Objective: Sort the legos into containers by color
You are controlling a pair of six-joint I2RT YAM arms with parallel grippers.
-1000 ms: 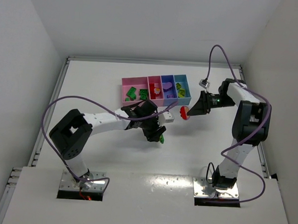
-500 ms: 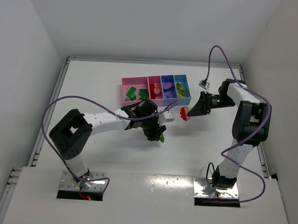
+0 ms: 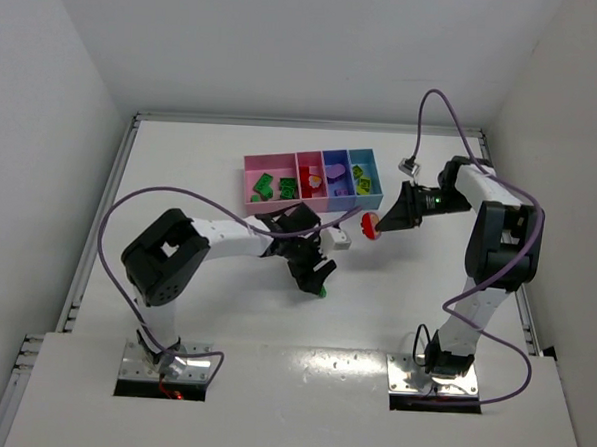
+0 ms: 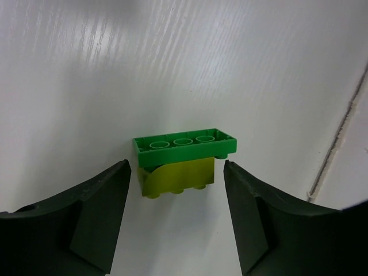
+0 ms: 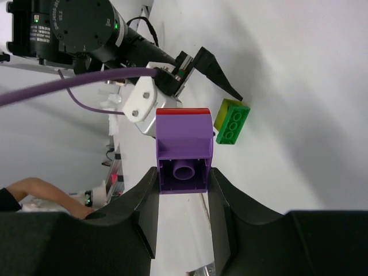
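Observation:
A green lego stacked on a yellow-green one (image 4: pixel 183 145) lies on the white table just past the fingertips of my left gripper (image 4: pixel 177 168), which is open and empty. The stack shows in the top view (image 3: pixel 321 291) with the left gripper (image 3: pixel 314 276) over it, and in the right wrist view (image 5: pixel 232 122). My right gripper (image 5: pixel 183 179) is shut on a purple lego with a red piece on top (image 5: pixel 184 150). It holds the lego above the table, just in front of the light blue container.
The row of containers stands at the back centre: wide pink (image 3: pixel 253 169) with green legos, narrow pink (image 3: pixel 303 162) with a red one, blue-violet (image 3: pixel 329 157) with a purple one, light blue (image 3: pixel 374 165) with yellow-green ones. White walls enclose the table on three sides.
My left arm's elbow has swung right, and its gripper has shifted slightly toward the near edge over the green stack. The right arm has not moved.

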